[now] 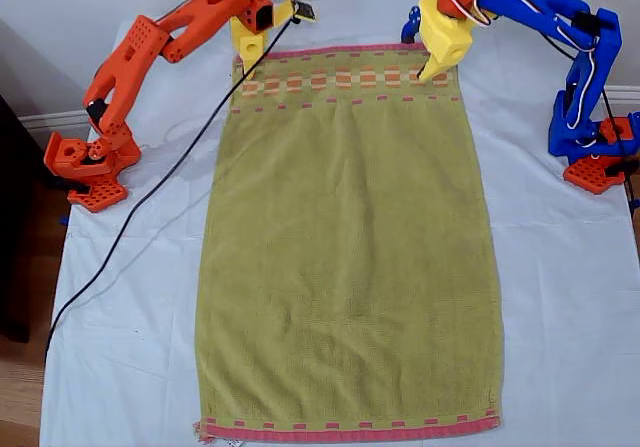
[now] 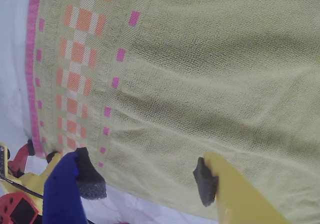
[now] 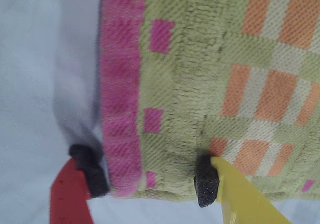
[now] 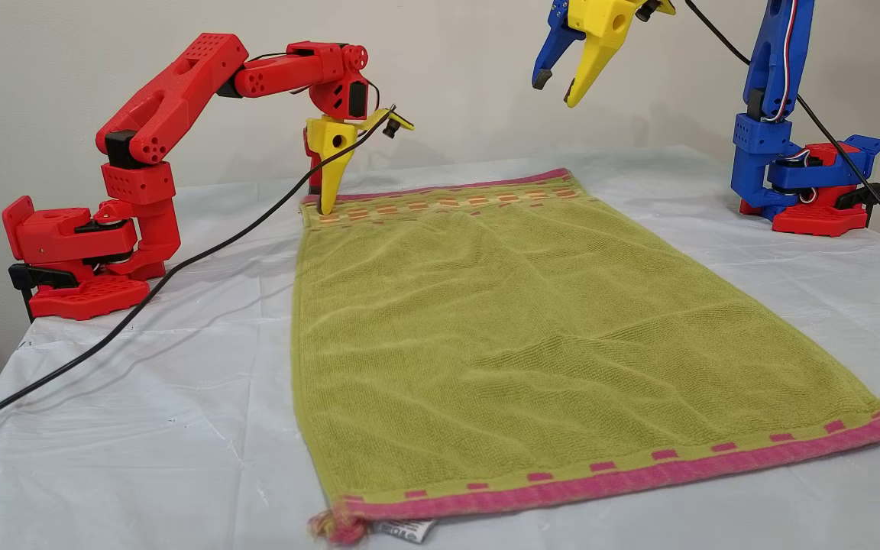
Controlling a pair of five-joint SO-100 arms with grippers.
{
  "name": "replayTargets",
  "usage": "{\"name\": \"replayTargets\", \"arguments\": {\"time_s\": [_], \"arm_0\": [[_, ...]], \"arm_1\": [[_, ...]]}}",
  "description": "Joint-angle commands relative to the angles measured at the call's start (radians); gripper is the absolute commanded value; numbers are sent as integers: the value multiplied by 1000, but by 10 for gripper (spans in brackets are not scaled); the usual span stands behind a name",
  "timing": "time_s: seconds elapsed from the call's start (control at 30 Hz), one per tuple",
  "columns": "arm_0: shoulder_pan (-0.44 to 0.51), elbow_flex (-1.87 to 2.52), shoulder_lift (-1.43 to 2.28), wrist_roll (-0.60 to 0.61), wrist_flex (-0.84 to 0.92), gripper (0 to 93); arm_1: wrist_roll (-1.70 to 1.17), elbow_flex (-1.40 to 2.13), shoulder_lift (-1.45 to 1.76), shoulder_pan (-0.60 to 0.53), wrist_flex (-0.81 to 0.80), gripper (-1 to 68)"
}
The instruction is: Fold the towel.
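The towel [image 1: 345, 247] is spread flat and unfolded on the white sheet [image 1: 560, 297] covering the table, its checked band lying at the far end between the two arm bases and its plain pink-bordered end nearest the exterior camera. My first gripper [image 4: 558, 88], on the blue arm, is held released and empty in the air above the checked end, at the exterior view's right. My second gripper [image 3: 152, 186], on the red arm, is lowered to the towel's far corner at the exterior view's left, its jaws parted astride the pink border with the yellow finger touching the checks and nothing yet clenched.
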Motion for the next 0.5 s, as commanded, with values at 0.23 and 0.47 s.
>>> {"name": "replayTargets", "arguments": {"time_s": [0.23, 0.47], "arm_0": [[-8, 37, 41, -43, 8, 2], [12, 57, 101, -61, 8, 2]], "arm_1": [[-28, -121, -46, -28, 2, 382], [-72, -49, -20, 115, 3, 420]]}}
